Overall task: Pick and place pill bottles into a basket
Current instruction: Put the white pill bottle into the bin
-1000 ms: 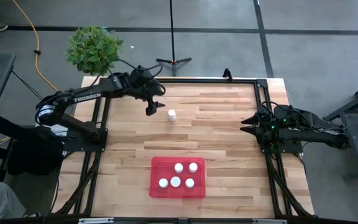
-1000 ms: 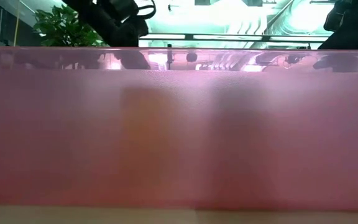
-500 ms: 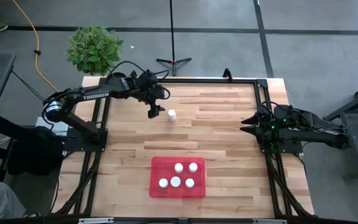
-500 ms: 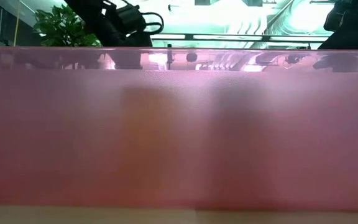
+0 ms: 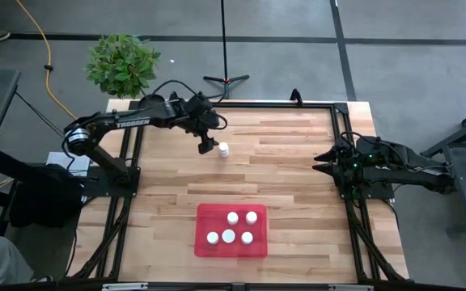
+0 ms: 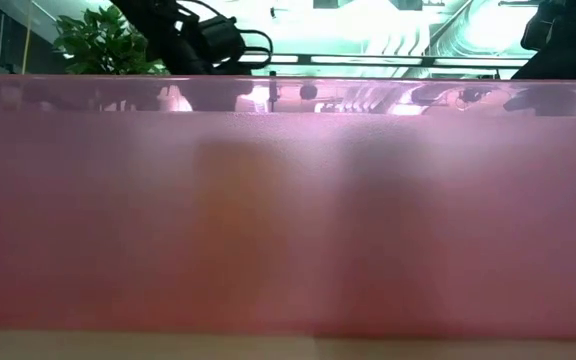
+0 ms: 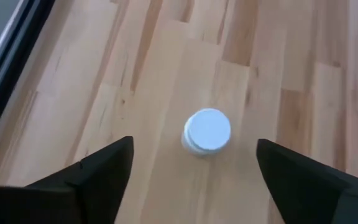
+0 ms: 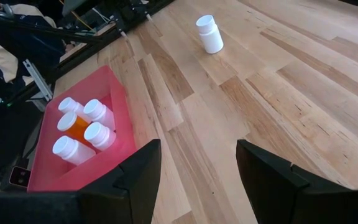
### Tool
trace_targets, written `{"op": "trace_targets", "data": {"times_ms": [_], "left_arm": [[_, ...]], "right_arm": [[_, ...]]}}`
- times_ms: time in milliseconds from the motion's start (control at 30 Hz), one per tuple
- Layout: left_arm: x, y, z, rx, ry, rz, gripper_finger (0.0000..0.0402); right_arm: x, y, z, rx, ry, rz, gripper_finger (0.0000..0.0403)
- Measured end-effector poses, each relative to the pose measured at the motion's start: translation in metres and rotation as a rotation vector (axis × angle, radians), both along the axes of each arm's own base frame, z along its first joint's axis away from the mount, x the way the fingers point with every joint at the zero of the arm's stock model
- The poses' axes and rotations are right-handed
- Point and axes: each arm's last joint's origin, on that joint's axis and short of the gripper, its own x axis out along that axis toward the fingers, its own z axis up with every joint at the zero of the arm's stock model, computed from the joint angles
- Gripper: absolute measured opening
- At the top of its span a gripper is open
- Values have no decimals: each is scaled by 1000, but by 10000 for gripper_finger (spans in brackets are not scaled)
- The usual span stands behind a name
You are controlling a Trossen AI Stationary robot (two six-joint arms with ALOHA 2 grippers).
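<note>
One white-capped pill bottle (image 5: 224, 149) stands upright on its base on the wooden table, far of centre; it also shows in the left wrist view (image 7: 207, 132) and the right wrist view (image 8: 209, 33). My left gripper (image 5: 206, 146) is open and hangs just left of it, fingers pointing down; the bottle stands ahead between the fingertips (image 7: 194, 165), untouched. Several white-capped bottles (image 5: 231, 229), one with an orange body (image 8: 76, 127), stand in the red basket (image 5: 205, 214) near the front edge. My right gripper (image 5: 320, 162) is open and empty at the table's right edge.
A potted plant (image 5: 122, 63) stands off the table's far left corner. Black frame rails (image 5: 128, 186) run along the table's left and right sides. The basket's red wall (image 6: 288, 210) fills the low view. Bare wood lies between the lone bottle and the basket.
My left gripper has moved down, closing in on the lone pill bottle. The bottle and the basket have stayed where they were.
</note>
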Motion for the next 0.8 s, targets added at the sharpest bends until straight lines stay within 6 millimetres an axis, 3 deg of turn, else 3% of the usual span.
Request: {"op": "trace_targets", "data": {"times_ms": [133,300,533,800], "left_arm": [[13,0,0,11,10,-15,397],[25,1,-3,8,12,-32,388],[27,2,-21,-55,100,-17,398],[32,-2,-25,-73,85,-43,397]], "right_arm": [[0,0,0,0,0,-1,199],[0,0,0,0,0,0,199],[0,0,0,0,0,0,199],[0,0,0,0,0,0,199]]}}
